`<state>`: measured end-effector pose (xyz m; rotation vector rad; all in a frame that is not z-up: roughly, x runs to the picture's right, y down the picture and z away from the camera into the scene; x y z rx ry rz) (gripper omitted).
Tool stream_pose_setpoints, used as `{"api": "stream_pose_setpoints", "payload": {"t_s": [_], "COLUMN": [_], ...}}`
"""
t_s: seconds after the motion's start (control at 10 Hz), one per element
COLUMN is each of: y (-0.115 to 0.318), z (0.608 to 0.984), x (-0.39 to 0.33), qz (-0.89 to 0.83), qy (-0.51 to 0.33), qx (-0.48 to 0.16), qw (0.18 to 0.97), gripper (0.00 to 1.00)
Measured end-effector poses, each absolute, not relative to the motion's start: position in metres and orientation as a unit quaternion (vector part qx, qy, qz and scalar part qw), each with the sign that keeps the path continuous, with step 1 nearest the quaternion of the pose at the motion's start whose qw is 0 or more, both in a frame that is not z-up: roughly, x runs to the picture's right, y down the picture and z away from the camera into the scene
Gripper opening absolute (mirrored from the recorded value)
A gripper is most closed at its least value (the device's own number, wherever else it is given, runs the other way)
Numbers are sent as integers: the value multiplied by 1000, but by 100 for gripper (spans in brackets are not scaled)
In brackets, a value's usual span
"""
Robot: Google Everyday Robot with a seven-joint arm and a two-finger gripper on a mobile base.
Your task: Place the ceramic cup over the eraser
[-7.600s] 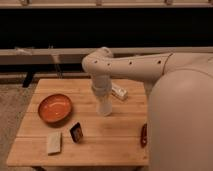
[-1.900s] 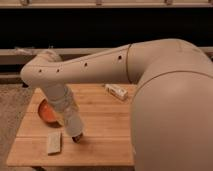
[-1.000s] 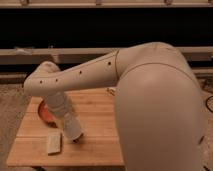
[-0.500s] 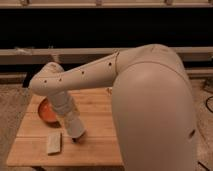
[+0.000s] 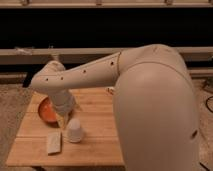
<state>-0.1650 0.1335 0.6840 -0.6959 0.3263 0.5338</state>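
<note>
Wooden table [image 5: 100, 145], dark windows, gravelly floor.

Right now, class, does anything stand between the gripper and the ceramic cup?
Nothing visible does. The gripper hangs just up-left of the ceramic cup, which stands on the table; the orange bowl lies behind, off that line.

On the wooden worktop [image 5: 100, 145] stand one white ceramic cup [image 5: 74, 130], one orange bowl [image 5: 47, 111] and one pale beige slab [image 5: 53, 142]. One robot arm [image 5: 90, 75] reaches over it, carrying one claw [image 5: 65, 119] just above and left of the cup, between cup and bowl.
</note>
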Motion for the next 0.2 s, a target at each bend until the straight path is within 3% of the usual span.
{"api": "stream_pose_setpoints", "payload": {"t_s": [0.2], "y": [132], "z": [684], "x": [-163], "qz": [261], "qy": [155], "qx": [-339], "qw": [890], "gripper": [71]}}
